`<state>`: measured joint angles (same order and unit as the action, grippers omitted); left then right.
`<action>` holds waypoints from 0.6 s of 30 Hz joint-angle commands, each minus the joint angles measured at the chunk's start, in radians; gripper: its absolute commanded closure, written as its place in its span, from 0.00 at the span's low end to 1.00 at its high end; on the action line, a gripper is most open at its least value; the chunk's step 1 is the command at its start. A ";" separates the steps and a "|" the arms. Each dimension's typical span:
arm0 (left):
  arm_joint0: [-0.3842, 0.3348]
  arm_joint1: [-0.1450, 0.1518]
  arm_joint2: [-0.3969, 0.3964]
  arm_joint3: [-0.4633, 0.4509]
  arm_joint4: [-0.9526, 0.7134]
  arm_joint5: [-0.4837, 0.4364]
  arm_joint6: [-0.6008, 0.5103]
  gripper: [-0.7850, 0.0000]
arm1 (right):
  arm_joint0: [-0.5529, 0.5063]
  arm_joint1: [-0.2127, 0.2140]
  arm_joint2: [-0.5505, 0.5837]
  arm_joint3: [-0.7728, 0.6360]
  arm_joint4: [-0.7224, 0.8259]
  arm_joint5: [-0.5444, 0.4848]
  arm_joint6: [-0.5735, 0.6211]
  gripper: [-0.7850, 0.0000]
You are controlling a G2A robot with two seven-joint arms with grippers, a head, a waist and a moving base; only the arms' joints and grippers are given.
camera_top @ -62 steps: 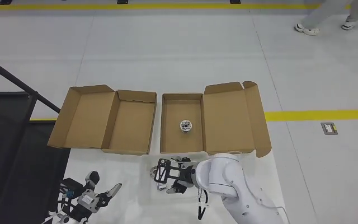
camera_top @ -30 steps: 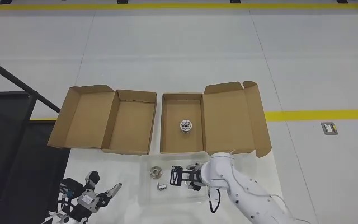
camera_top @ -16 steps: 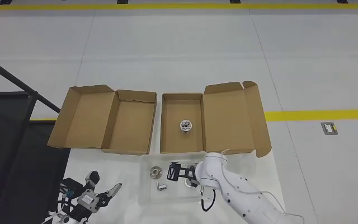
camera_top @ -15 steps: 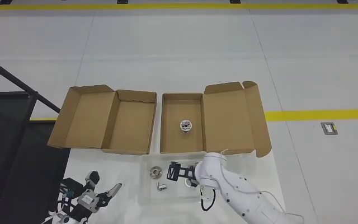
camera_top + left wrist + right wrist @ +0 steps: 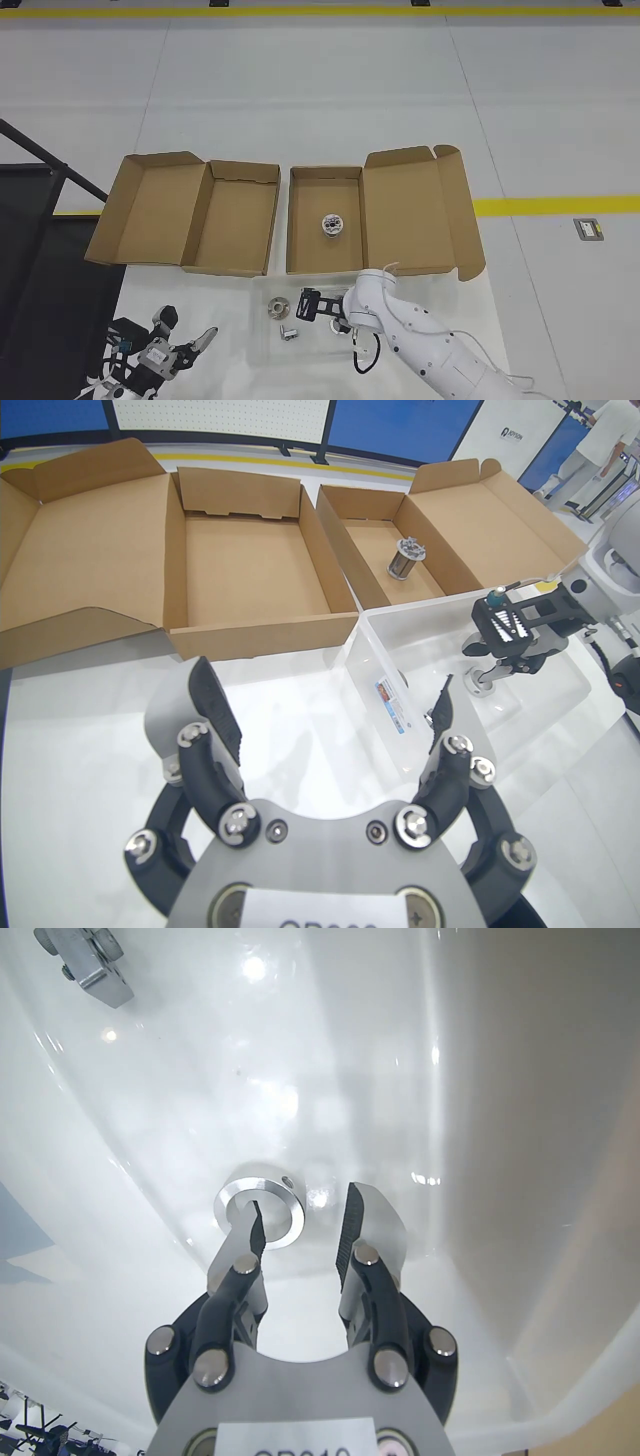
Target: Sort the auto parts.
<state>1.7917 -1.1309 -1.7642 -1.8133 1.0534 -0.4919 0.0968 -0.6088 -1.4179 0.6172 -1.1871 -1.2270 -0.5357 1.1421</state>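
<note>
A plain silver ring (image 5: 275, 307) (image 5: 260, 1210) and a small metal block (image 5: 288, 332) (image 5: 95, 968) lie in a clear plastic bin (image 5: 262, 290). My right gripper (image 5: 310, 305) (image 5: 302, 1223) is open and low inside the bin. One fingertip (image 5: 256, 1228) sits over the ring's bore and the other stands outside its wall. In the left wrist view the right gripper (image 5: 500, 635) hangs just above the ring (image 5: 480, 682). A metal cylindrical part (image 5: 332, 224) (image 5: 406, 557) stands in the right cardboard box (image 5: 300, 255). My left gripper (image 5: 185, 345) (image 5: 325, 695) is open over the white table, left of the bin.
An open, empty cardboard box (image 5: 235, 220) (image 5: 250, 565) lies left of the box with the cylinder, both just beyond the bin. Their flaps spread outward to either side. A black frame (image 5: 40, 260) borders the table's left edge.
My right gripper drew back to the right from over the parts, then edged left again onto the plain ring. The left arm has stayed still.
</note>
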 commanded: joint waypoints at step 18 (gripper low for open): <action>0.000 0.000 0.000 0.000 0.000 0.000 0.000 0.00 | 0.028 -0.022 0.001 -0.008 0.001 -0.021 -0.037 1.00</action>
<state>1.7917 -1.1309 -1.7642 -1.8133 1.0534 -0.4919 0.0968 -0.5784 -1.4432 0.6107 -1.1708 -1.2202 -0.5461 1.1178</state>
